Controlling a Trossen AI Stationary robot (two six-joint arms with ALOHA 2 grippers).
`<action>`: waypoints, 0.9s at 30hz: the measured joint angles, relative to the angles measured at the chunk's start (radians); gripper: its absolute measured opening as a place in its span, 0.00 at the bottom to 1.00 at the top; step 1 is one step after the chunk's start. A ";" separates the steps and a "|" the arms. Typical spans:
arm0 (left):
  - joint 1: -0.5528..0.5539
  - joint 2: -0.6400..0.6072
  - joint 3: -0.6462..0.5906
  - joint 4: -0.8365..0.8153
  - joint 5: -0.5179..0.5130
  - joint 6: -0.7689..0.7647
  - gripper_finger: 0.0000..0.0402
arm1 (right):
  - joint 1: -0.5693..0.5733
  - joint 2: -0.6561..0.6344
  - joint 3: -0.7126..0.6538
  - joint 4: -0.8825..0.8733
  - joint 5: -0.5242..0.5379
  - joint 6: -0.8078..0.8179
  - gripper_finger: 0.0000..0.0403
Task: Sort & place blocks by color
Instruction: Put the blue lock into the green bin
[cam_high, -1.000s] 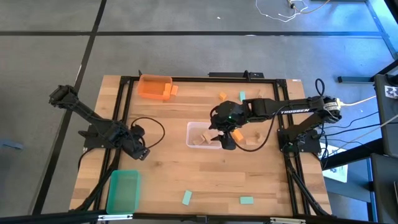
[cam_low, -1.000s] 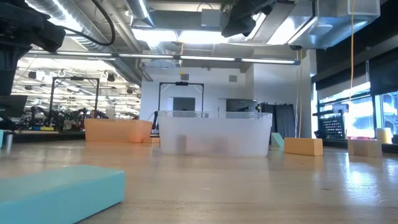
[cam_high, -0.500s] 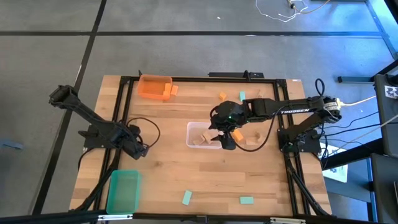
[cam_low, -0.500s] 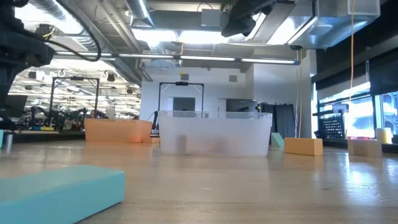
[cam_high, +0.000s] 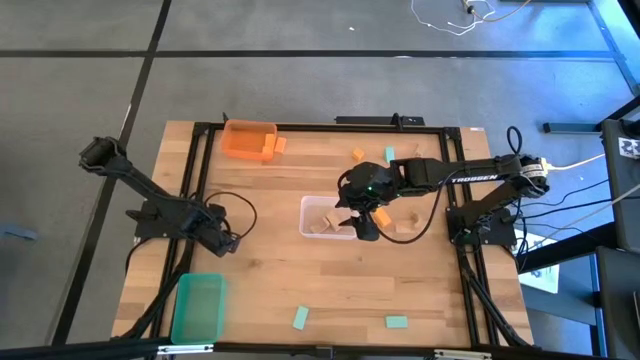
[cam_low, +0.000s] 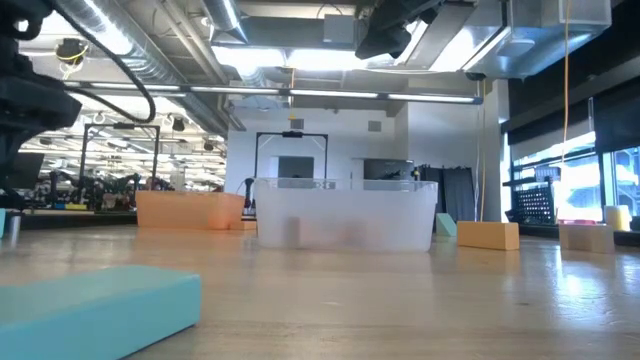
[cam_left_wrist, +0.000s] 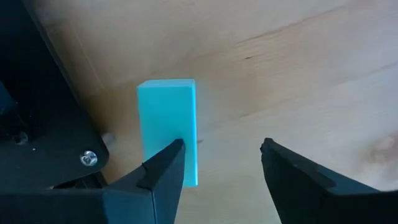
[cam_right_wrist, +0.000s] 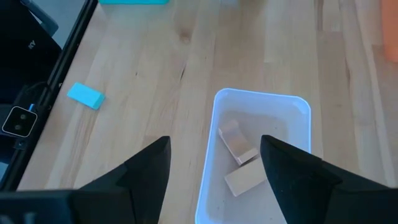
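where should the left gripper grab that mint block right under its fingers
Probably across the two long faces, coming straight down. In the left wrist view the mint block lies flat on the table, its long axis running up and down the picture; one finger overlaps it, so shift sideways to centre first.

A pale wooden table (cam_high: 270, 270) with a black frame along its edges is set on a grey floor (cam_high: 300, 85), which is crossed by dark seams. Beyond the table's far edge, a white cable (cam_high: 455, 18) is coiled on the floor. Past the table, a large open hall is seen: ceiling ducts (cam_low: 215, 35) and long light strips (cam_low: 330, 95) are hung above it, a dark doorway frame (cam_low: 292, 155) is placed behind it, and bright windows (cam_low: 575, 175) are ranged to its right.
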 joint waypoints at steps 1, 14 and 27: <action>0.000 0.004 -0.004 0.005 -0.001 -0.007 0.50 | 0.000 0.000 0.000 0.000 0.000 0.000 0.62; 0.000 0.011 -0.023 0.211 -0.058 -0.019 0.51 | 0.000 0.000 0.000 0.000 0.000 0.000 0.62; 0.000 0.013 0.024 0.175 -0.074 0.137 0.51 | 0.000 0.000 0.000 0.000 0.000 0.000 0.62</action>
